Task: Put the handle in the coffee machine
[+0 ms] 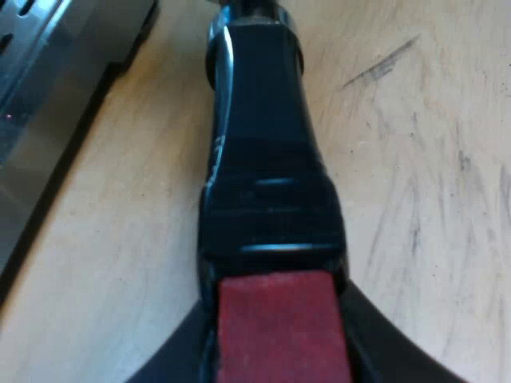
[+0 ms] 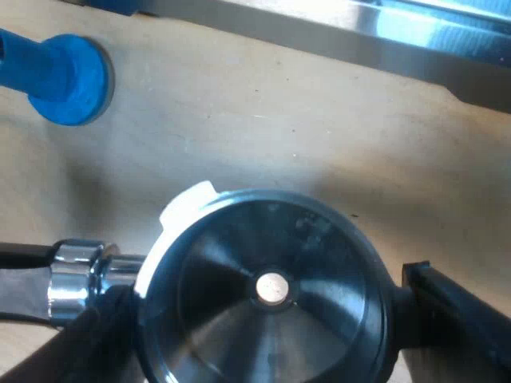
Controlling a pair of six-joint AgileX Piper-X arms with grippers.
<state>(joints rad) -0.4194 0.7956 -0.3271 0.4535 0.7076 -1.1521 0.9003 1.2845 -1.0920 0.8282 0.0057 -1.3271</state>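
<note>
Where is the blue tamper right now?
In the right wrist view the blue tamper lies on the wooden table, apart from the metal holder, between it and the shiny edge of the machine.

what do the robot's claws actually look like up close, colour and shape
Both are plain black, with no markings that I can see. The left claw has two smooth fingers whose edges curve outward. The right claw has darker, flatter-looking fingers, and one of them ends in a squared, blocky tip.
</note>
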